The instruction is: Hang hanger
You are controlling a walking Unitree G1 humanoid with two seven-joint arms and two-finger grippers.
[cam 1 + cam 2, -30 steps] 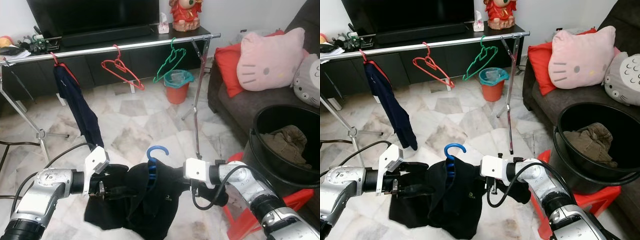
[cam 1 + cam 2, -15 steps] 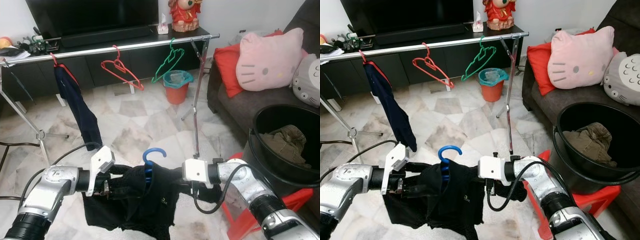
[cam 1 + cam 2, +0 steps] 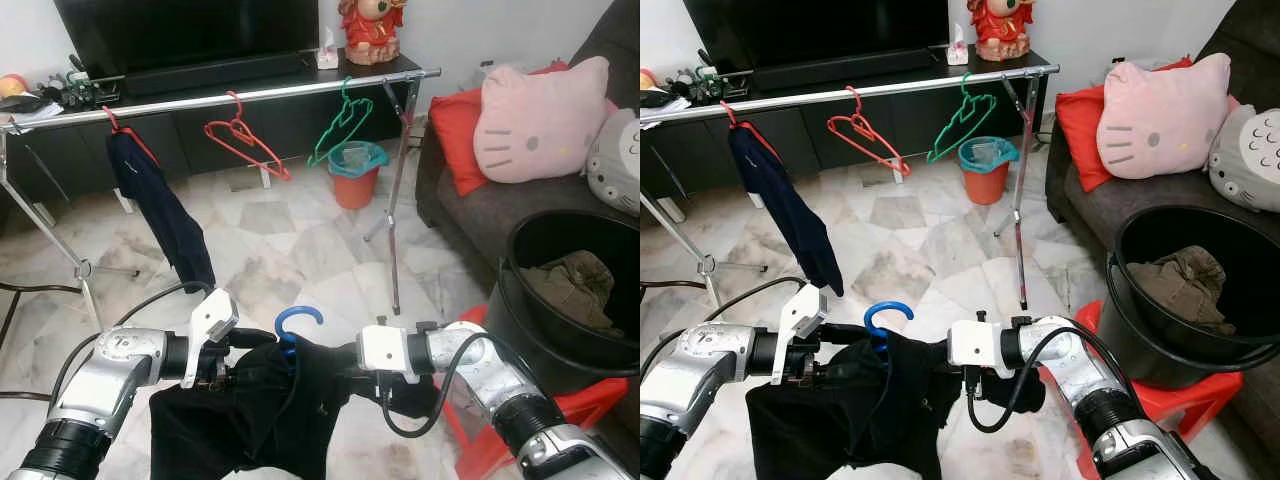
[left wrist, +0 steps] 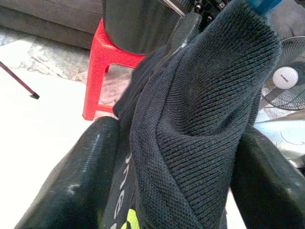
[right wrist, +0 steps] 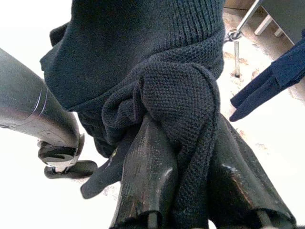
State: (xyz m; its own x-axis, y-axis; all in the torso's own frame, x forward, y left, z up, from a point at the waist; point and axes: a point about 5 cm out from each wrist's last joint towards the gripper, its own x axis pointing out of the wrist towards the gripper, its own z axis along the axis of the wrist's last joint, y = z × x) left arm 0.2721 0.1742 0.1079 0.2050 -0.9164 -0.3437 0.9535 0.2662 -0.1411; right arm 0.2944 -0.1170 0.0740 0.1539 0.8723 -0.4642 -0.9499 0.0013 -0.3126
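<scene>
On the dark knitted garment, the left wrist view showed part of a white print reading roughly "ne" above a yellow-green mark, cut off by the gripper fingers; the full word could not be read. No other text was legible

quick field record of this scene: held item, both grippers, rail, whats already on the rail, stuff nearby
held item: dark knit garment on a blue hanger, hook sticking up, held low over the floor
left gripper: open around the garment's one shoulder
right gripper: shut on a bunched fold at the other shoulder
rail: silver clothes rail ahead of the robot, in front of the TV cabinet
on rail: navy garment on a red hanger, empty red hanger, empty green hanger
nearby: black basket with clothes on a red stool, orange bin, sofa with pink cushion
</scene>
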